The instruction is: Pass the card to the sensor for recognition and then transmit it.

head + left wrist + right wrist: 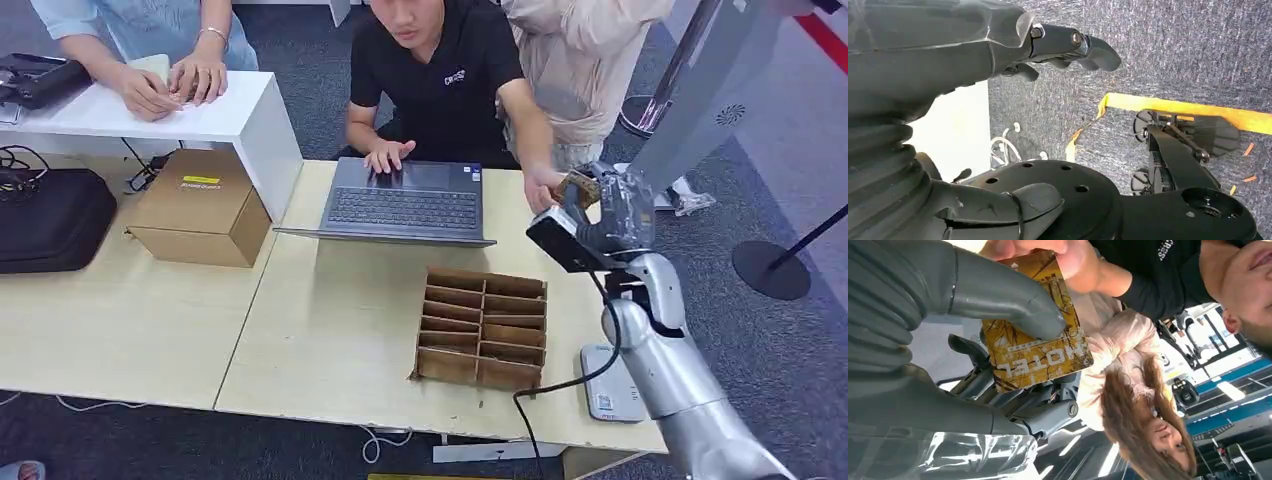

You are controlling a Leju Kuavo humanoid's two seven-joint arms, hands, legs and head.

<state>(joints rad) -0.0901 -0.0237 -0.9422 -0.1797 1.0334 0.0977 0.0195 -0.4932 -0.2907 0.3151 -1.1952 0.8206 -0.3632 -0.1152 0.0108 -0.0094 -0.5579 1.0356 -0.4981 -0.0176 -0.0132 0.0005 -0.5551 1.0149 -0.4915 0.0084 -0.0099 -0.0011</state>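
Note:
A yellow-brown hotel card (580,187) is raised above the table's right end, pinched in my right hand (615,210). In the right wrist view the grey thumb (1008,300) presses the card (1035,345) against the dark fingers behind it. A person's hand (543,185) holds the card's other end, seen close as fingers (1048,250) gripping its edge. The white card sensor (610,385) lies flat on the table's right edge, below my forearm. My left hand (998,40) hangs above the carpet with its fingers loosely extended and nothing in them.
A cardboard divider tray (483,328) sits mid-table beside the sensor. An open laptop (405,205) stands behind it in front of a seated person. A cardboard box (200,205) and a black bag (50,220) lie at the left. Other people stand behind.

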